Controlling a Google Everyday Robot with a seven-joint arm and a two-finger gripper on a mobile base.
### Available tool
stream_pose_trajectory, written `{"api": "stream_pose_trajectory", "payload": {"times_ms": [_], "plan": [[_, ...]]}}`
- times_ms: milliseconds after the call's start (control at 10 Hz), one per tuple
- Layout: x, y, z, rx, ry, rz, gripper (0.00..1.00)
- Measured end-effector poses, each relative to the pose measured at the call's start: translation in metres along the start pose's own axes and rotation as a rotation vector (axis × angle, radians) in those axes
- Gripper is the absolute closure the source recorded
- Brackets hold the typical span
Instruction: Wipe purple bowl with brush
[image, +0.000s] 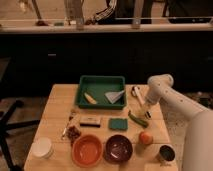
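The purple bowl (118, 148) sits at the table's front, right of the orange bowl (87, 150). The brush (136, 95), a white stick with a small dark head, lies on the table just right of the green tray (101, 80). My gripper (144, 110) is at the end of the white arm (159, 88). It hangs low over the near end of the brush, beside the green chilli-shaped thing (138, 119). It is well behind and to the right of the purple bowl.
The tray holds a yellow piece and a grey wedge. A flat block (90, 120), a green sponge (118, 123), an orange fruit (145, 137), a dark can (166, 153), a white cup (42, 148) and small dark bits (73, 132) lie on the wooden table (55, 107).
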Motion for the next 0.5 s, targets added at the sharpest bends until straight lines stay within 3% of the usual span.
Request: {"api": "stream_pose_trajectory", "payload": {"times_ms": [500], "plan": [[0.003, -0.0046, -0.0022, -0.017, -0.017, 0.017, 0.89]]}}
